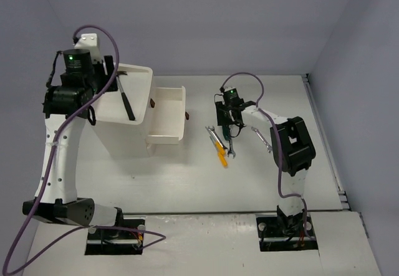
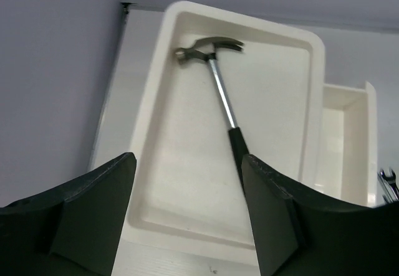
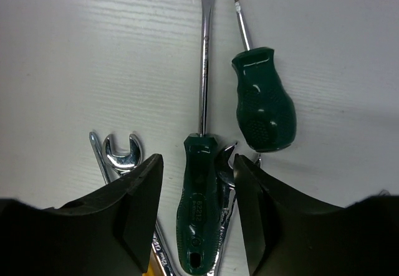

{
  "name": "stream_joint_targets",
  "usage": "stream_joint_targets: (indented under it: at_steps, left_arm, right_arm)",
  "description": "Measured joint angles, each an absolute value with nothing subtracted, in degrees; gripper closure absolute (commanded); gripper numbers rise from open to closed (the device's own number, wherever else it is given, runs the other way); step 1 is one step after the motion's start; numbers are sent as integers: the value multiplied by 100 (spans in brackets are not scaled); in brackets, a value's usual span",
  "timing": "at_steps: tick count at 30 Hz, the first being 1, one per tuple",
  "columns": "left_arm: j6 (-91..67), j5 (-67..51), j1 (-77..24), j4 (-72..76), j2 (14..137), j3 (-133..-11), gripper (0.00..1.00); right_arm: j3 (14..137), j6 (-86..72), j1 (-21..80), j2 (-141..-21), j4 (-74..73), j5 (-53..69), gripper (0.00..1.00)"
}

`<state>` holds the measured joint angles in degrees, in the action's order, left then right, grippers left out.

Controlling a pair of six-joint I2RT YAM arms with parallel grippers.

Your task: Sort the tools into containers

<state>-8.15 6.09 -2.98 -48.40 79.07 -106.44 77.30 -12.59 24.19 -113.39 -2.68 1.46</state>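
Two arms show from overhead. The left one rears high with its elbow bent, and the left gripper (image 1: 111,80) hangs over the white plastic cabinet (image 1: 124,140). The right one folds low, so the right gripper (image 1: 227,125) points down at a scatter of tools on the pale table (image 1: 187,176). One boxy drawer (image 1: 168,117) stands pulled out on the cabinet's right, and a yellow-handled screwdriver (image 1: 222,158) lies near the right gripper. From the left wrist, the hammer (image 2: 221,95) lies slantwise in the smooth, rimmed top tray (image 2: 312,52), its polished steel claw head at the far end and its black grip nearest. The dark matte fingers (image 2: 93,214) stand wide apart above it, holding nothing. From the right wrist, the fingers (image 3: 134,207) are spread either side of the glossy green handle of a long screwdriver (image 3: 201,189) with a flat blade, not closed on it. A stubby screwdriver (image 3: 263,101), green with a dimpled grip, lies just beside it, and a chrome open-ended wrench (image 3: 121,154) sits to the left. Raised lettering on the long handle is too small to read.
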Motion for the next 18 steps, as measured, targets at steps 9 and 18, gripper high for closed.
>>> stream_joint_targets:
  at_steps: [9, 18]
  left_arm:
    - [-813, 963, -702, -5212, 7478, -9769, 35]
    - [-814, 1068, -707, -5283, 7189, -9579, 35]
  right_arm:
    - [7671, -1397, 2587, -11507, -334, -241, 100]
    - [7693, -1496, 2650, -11270, -579, -303, 100]
